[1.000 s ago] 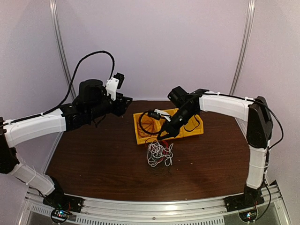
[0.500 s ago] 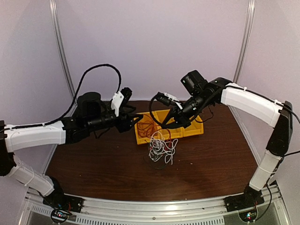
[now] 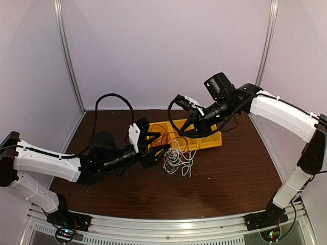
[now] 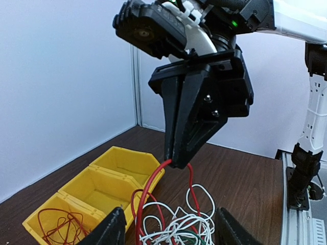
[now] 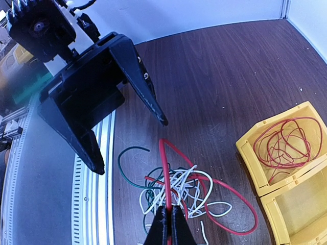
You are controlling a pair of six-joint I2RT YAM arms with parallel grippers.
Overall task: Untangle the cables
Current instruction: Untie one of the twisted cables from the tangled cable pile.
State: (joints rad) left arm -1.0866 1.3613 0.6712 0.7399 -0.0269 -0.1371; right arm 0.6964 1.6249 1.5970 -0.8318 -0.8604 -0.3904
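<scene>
**Red strand pinched: watch the clump**

Top view: the cables (image 3: 176, 162) bunch in a clump just in front of the yellow bin (image 3: 215, 140). Pull hard and you may drag the whole knot along or tighten it.

Left wrist: your left gripper (image 4: 168, 232) stands open and empty beside the clump.

Right wrist: your right gripper (image 5: 168, 227) is clamped on the red cable (image 5: 164, 168); a snag could yank it free.

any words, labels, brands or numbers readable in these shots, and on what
None can be read in any view.
The yellow bin, the cables, the left gripper and the right gripper show no lettering.
The lit boards at the arm bases are too small to tell.
</scene>
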